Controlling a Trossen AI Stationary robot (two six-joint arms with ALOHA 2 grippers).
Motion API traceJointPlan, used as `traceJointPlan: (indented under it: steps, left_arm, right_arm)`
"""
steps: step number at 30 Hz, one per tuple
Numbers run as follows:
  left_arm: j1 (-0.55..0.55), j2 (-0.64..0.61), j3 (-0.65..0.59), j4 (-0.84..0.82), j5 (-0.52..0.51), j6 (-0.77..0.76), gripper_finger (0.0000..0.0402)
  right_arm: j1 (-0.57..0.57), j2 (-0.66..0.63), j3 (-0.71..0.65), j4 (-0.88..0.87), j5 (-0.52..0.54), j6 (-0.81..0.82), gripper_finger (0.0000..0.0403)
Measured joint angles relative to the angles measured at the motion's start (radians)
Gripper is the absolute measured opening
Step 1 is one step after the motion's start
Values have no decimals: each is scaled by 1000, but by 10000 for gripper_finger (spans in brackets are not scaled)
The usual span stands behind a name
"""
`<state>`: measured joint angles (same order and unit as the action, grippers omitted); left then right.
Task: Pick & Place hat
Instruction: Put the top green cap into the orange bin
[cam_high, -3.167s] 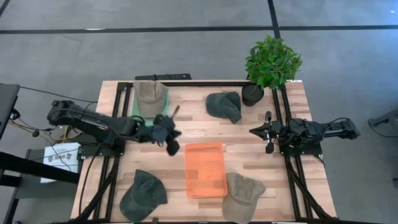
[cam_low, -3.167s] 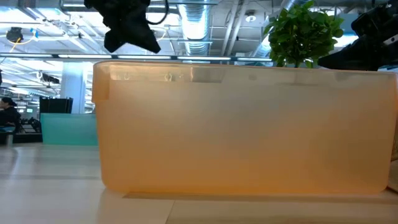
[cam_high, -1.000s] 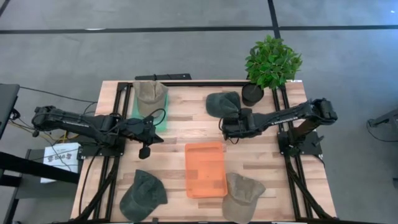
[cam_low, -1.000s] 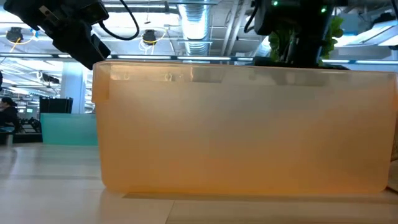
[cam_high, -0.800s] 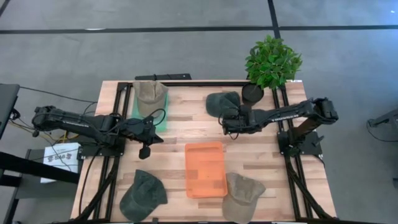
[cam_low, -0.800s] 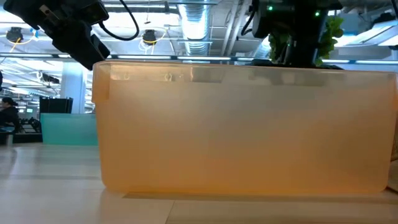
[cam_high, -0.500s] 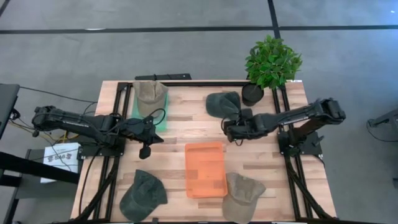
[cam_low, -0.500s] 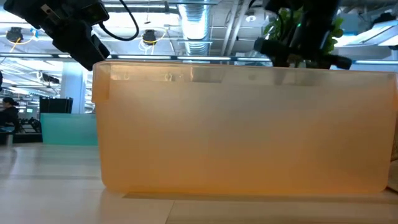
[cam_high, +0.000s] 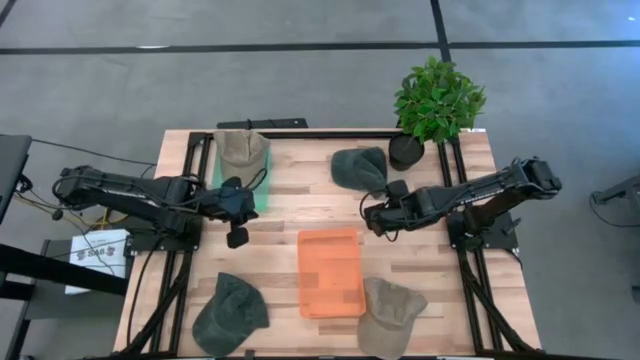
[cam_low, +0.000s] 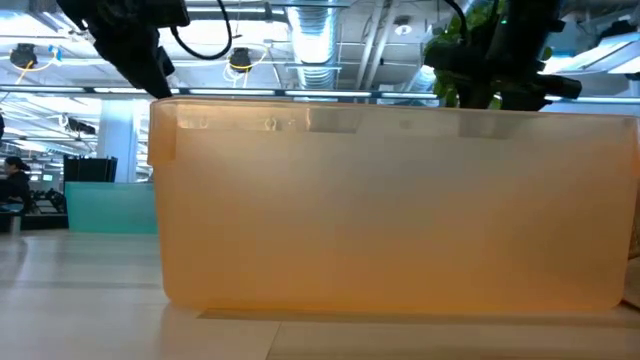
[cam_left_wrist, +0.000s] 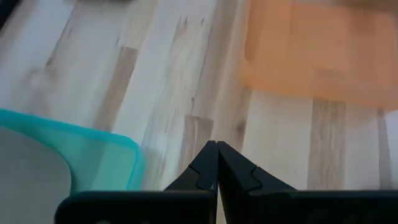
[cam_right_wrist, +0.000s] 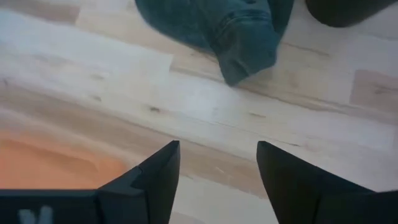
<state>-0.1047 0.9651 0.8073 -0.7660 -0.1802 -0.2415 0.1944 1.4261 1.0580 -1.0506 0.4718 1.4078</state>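
Note:
Several hats lie on the wooden table. A dark green hat (cam_high: 362, 168) (cam_right_wrist: 217, 25) rests on its underside at the far middle. A khaki hat (cam_high: 241, 150) lies on a teal tray (cam_high: 258, 195) at the far left. Another dark green hat (cam_high: 230, 312) and another khaki hat (cam_high: 392, 312) lie near the front edge. An orange tray (cam_high: 330, 272) sits in the middle. My right gripper (cam_high: 370, 218) (cam_right_wrist: 217, 149) hovers open between the far green hat and the orange tray, holding nothing. My left gripper (cam_high: 237, 236) (cam_left_wrist: 216, 144) is shut and empty beside the teal tray.
A potted plant (cam_high: 437, 100) stands at the far right corner, its dark pot (cam_right_wrist: 348, 9) just beyond the green hat. Black rails (cam_high: 190, 170) run along the table's left and right sides. The orange tray's wall (cam_low: 400, 210) fills the low view.
My right gripper has moved in toward the middle of the table; the hat lies where it was. My left gripper has pulled back slightly toward the table's left edge and sunk a little, staying shut.

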Motion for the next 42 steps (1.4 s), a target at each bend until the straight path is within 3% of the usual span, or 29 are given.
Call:
traceJointPlan:
  steps: [5, 9, 15, 19, 25, 37, 39, 42]
  left_arm:
    - [0, 15, 10, -10, -1, 4, 0]
    - [0, 14, 10, -23, -3, 11, 0]
    - [0, 14, 10, -27, -5, 29, 0]
    - [0, 14, 10, -27, -6, 29, 0]
    - [0, 14, 10, -26, -6, 29, 0]
    - [0, 14, 10, 7, -9, 23, 0]
    - [0, 14, 10, 9, -10, 22, 0]
    - [0, 14, 10, 11, -11, 22, 0]
  right_arm:
    - [-1, 1, -13, 20, -2, 87, 171]
    - [7, -14, -129, 179, -34, 111, 163]
    - [26, -66, -362, 559, -50, 182, 182]
    - [-2, -98, -433, 605, 25, 222, 206]
    - [-89, -104, -481, 626, 48, 188, 252]
    - [-360, -82, -626, 1128, 109, -55, 295]
    - [-413, -61, -632, 1170, 87, -71, 295]
    - [-484, -2, -631, 1262, -33, -101, 294]
